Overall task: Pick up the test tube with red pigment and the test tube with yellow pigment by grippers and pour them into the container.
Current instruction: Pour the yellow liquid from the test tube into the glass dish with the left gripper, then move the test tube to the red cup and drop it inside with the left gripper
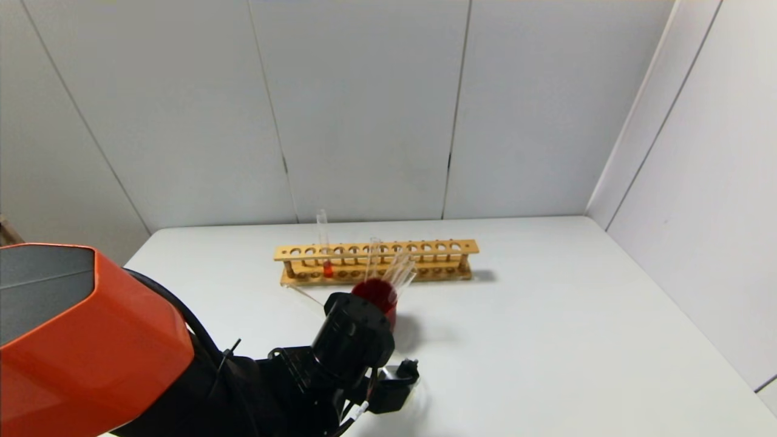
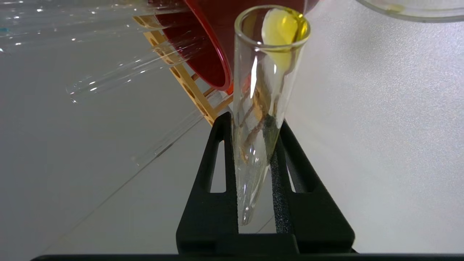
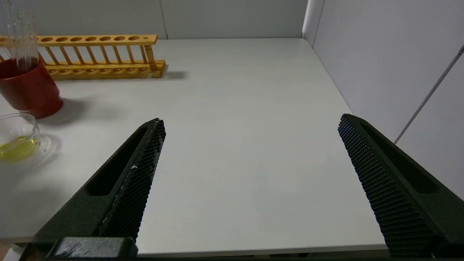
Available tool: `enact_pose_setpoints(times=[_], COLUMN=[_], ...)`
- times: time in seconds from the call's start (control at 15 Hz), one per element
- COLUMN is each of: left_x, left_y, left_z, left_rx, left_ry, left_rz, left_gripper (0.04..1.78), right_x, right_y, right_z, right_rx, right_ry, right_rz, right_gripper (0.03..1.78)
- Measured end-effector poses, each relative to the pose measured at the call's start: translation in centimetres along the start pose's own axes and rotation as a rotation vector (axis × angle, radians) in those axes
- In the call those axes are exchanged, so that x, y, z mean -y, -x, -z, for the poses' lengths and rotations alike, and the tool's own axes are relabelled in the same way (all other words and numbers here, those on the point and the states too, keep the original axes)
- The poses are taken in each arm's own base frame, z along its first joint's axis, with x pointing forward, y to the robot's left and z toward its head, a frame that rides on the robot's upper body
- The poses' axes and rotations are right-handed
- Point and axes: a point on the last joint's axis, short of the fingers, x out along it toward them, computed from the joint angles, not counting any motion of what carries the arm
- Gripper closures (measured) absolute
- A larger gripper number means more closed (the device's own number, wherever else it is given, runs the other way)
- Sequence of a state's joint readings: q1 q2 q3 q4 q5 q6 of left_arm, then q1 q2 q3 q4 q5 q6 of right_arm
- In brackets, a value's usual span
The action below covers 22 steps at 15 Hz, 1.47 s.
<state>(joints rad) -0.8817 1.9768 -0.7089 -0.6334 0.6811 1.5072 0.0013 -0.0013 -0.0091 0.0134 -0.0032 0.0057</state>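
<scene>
Yellow half apparently under way: test tube with yellow pigment (image 2: 268, 90) clamped in the left tool (image 2: 253, 170), tilted mouth-down beside the red beaker (image 1: 377, 300), a yellow film clinging at its lip. Pale yellow pool already lying in the container (image 3: 18, 139), just in front of the red beaker (tube looks nearly drained, though not fully). Red half still to do: test tube with red pigment (image 1: 325, 246) upright in the wooden rack (image 1: 376, 261), just behind the red beaker and toward its left end. Several plain clear tubes (image 1: 394, 267) leaning in the red beaker. Right tool (image 3: 250, 174) well to the right of the red beaker, high over bare desk (image 1: 546, 328), fingers wide apart and holding nothing. Matte white desk, boxed in by plain white panel walls (image 1: 364, 109).
</scene>
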Motion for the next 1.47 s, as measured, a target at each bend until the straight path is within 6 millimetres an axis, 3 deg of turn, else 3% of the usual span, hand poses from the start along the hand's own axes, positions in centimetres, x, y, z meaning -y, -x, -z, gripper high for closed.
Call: enact_pose_setpoints(times=[0.33, 0.6, 1.07, 1.47], left_x=[0.0, -1.2, -4.7, -8.2], left_y=[0.2, 1.0, 3.4, 4.5], left_z=[0.1, 0.7, 2.4, 3.5], left_rx=[0.003, 0.010, 0.057, 0.084], left_ry=[0.011, 0.099, 0.561, 1.148], left_rz=[-0.003, -0.053, -0.198, -0.316], left_gripper=[1.51, 1.51, 1.51, 1.51], right_x=[0.0, 0.0, 0.0, 0.0], right_y=[0.0, 0.0, 0.0, 0.0], right_z=[0.0, 0.0, 0.0, 0.0], right_rx=[0.000, 0.000, 0.000, 0.000], right_ry=[0.000, 0.000, 0.000, 0.000], right_rz=[-0.001, 0.000, 0.000, 0.000], right_gripper=[0.07, 0.07, 0.07, 0.07])
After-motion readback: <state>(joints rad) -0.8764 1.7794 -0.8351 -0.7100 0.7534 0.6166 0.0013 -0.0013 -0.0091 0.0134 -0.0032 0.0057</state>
